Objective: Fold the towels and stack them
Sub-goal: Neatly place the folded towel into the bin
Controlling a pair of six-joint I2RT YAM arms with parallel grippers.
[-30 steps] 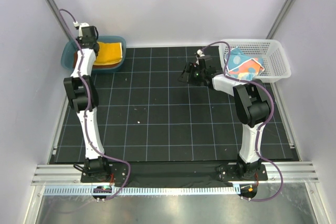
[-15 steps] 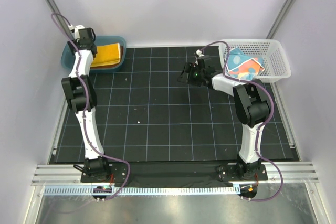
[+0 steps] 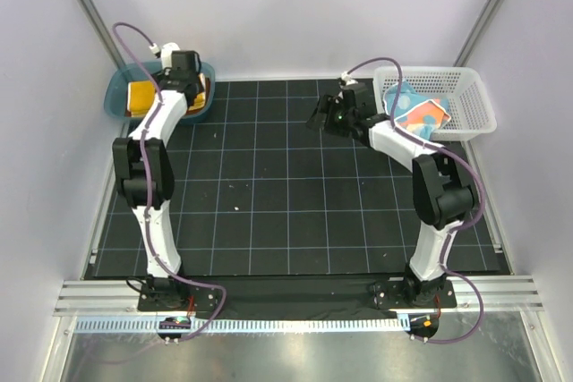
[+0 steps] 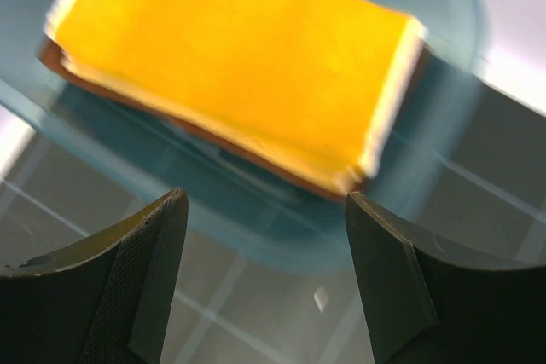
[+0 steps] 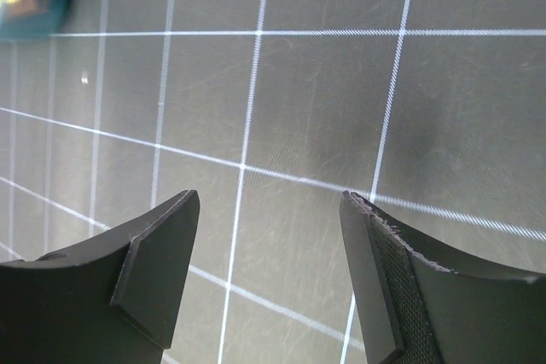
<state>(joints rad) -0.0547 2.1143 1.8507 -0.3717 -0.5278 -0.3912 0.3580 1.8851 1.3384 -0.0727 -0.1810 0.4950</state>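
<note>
- Partly done, by the look of it: folded stack of towels (image 4: 230, 57), yellow on top over rust-brown, lying in the teal tub (image 3: 112, 100) at eleven o'clock.
- Left to fold: spotted teal towel (image 3: 416, 114), loose in the white basket (image 3: 470, 96) at one o'clock.
- Left gripper (image 4: 264, 210): fingers wide apart, empty, hovering over the tub's rim.
- Right gripper (image 5: 269, 202): likewise spread, empty, above bare mat (image 5: 324, 83).

Bright, even light; left wrist view motion-blurred, soft shadows.
</note>
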